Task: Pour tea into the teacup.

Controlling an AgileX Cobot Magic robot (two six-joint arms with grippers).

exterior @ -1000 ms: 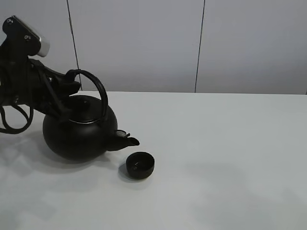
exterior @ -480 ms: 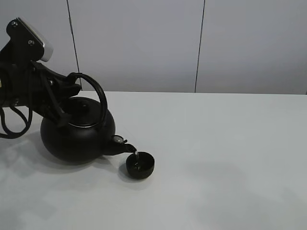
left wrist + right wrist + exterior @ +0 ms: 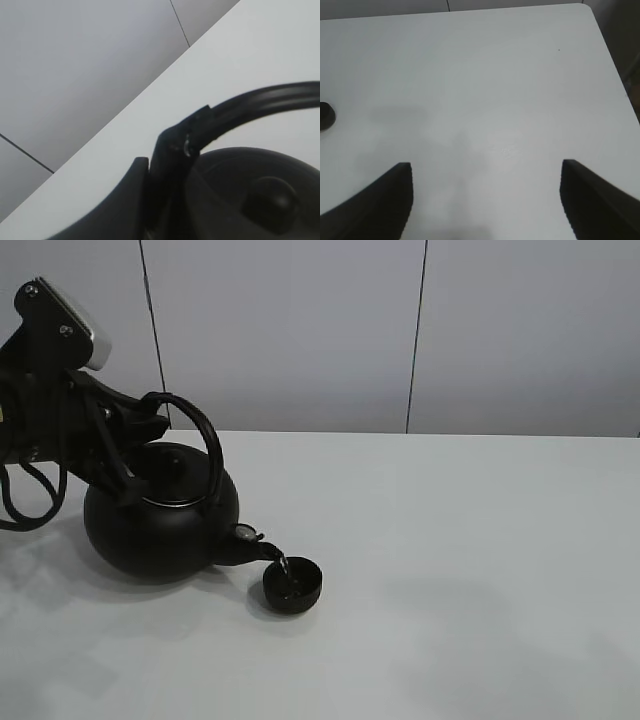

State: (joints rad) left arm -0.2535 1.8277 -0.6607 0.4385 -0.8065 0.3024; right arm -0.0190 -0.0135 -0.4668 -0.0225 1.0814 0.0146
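The big black kettle [image 3: 160, 530] is tilted with its spout [image 3: 255, 546] over the teacup [image 3: 293, 586], a small black bowl on the white table. A thin pale stream of tea [image 3: 283, 564] runs from the spout into the cup. My left gripper [image 3: 150, 426] is shut on the kettle's arched handle [image 3: 200, 435] and holds the kettle tipped. The left wrist view shows the gripper [image 3: 185, 145] clamped on the handle [image 3: 265, 100] above the lid knob [image 3: 270, 200]. My right gripper [image 3: 486, 167] is open and empty over bare table, out of the exterior view.
The white table [image 3: 470, 570] stretches to the right of the cup, with grey wall panels behind it. In the right wrist view a small dark round shape [image 3: 325, 116] sits at the picture's edge, and the table's corner [image 3: 587, 10] shows far off.
Since a second ago the kettle tipped further and shifted slightly left; its spout dropped over the cup and the stream began. Almost nothing has moved in the last half second.
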